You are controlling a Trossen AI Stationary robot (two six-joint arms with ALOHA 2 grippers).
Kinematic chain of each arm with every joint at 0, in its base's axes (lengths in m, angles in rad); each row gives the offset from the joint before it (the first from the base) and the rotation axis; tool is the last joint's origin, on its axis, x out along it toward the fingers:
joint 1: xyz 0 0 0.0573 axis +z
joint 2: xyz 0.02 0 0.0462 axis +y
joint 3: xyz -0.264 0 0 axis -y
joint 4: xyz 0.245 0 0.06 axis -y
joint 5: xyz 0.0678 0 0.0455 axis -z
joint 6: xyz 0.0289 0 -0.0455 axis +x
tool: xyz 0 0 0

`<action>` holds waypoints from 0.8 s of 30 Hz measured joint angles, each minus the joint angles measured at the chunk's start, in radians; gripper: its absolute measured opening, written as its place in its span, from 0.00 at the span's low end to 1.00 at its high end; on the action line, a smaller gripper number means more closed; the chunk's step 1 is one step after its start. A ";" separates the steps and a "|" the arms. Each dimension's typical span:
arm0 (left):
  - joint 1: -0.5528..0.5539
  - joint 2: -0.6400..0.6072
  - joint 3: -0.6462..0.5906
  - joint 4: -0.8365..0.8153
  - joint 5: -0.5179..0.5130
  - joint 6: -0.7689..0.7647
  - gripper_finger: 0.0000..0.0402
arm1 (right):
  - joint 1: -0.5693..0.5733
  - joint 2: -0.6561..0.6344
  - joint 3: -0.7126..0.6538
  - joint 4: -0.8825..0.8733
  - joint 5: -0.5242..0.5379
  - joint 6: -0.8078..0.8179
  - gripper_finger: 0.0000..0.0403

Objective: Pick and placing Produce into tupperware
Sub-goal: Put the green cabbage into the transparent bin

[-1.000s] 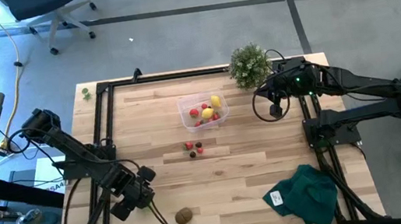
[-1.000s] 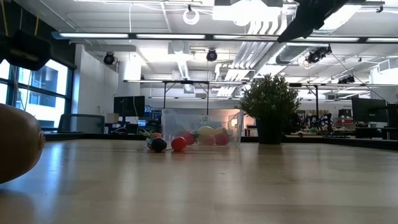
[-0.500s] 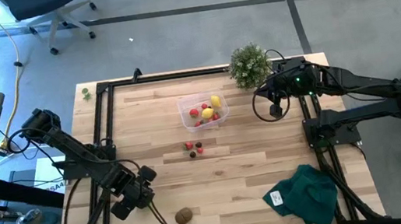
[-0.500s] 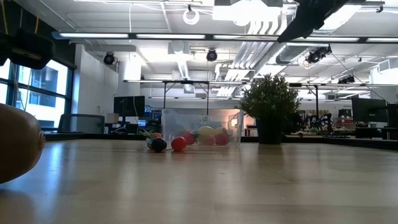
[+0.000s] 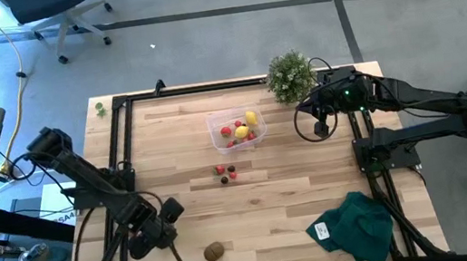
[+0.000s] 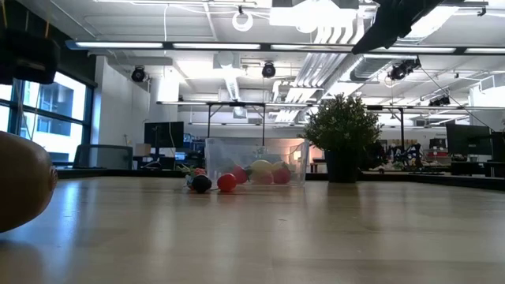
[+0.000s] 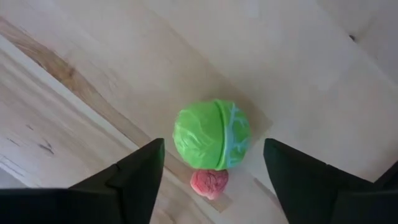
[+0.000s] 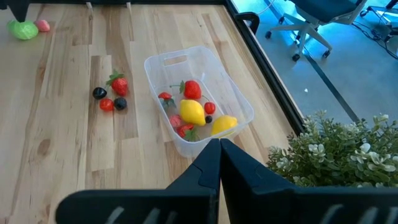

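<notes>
An open-plan office or lab. Behind the wooden table (image 6: 316, 229) stand desks with monitors (image 6: 163, 134) under exposed ceiling ducts (image 6: 331, 55). A rolling office chair (image 5: 61, 13) sits on the grey floor beyond the table.

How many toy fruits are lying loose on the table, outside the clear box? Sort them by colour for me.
Red berries near the box: 2
Dark berries near the box: 2
Green ball: 1
Pinkish-red berry beside the green ball: 1
Brown kiwi: 1
Total: 7
</notes>
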 joint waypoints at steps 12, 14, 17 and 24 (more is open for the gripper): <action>-0.009 0.105 0.000 0.025 0.016 -0.016 0.83 | 0.000 0.000 0.000 0.000 0.000 0.000 0.00; -0.010 0.119 0.000 0.026 0.016 -0.016 0.85 | 0.000 0.000 0.000 0.000 0.000 0.000 0.00; -0.009 0.140 0.000 0.036 0.016 -0.011 0.88 | 0.000 0.000 0.000 0.000 0.000 0.000 0.00; -0.009 0.168 0.000 0.063 0.000 0.017 0.89 | 0.000 0.000 0.000 0.000 0.000 0.000 0.00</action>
